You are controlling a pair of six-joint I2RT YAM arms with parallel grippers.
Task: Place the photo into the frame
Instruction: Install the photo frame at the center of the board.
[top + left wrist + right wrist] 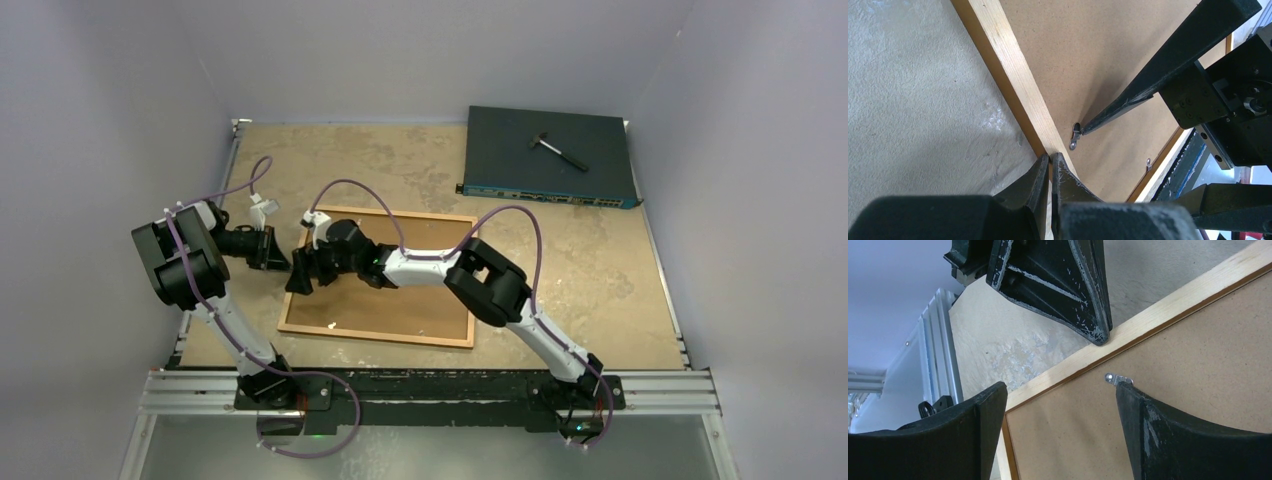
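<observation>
Seen from above, the frame (pixel 380 337) lay back-up on the tabletop (pixel 600 270), beneath both pincers. At the left wrist, the left pincer (pixel 1050 157) was closed and empty, its tips at the frame's wooden rail. At the right wrist, the right pincer (pixel 1060 390) gaped open over the backing board (pixel 1198 365), with a metal clip (pixel 1118 378) just beside one finger.
</observation>
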